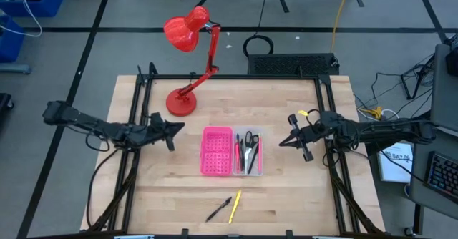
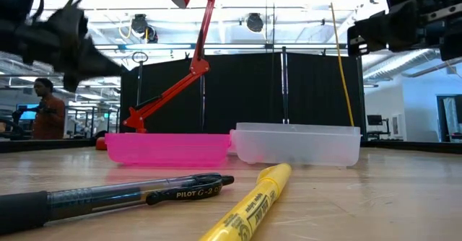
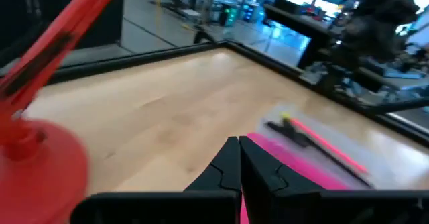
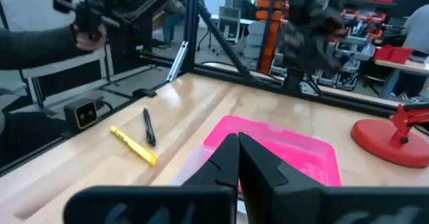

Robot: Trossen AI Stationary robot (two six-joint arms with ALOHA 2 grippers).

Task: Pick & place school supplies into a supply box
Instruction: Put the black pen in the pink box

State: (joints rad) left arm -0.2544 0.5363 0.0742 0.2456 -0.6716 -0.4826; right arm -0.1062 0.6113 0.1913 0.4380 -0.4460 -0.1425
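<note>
Supply box [image 1: 232, 152], frame centre, flanked by left gripper [image 1: 176, 128] and right gripper [image 1: 283, 142], both clenched empty.

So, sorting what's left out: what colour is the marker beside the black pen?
Yellow marker, lying beside the black pen; clearest in the low view.

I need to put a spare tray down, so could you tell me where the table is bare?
Bare wood lies behind the supply box, between the red desk lamp and the right gripper. The front corners are free too. It is crowded front centre, around the black pen and yellow highlighter.
</note>
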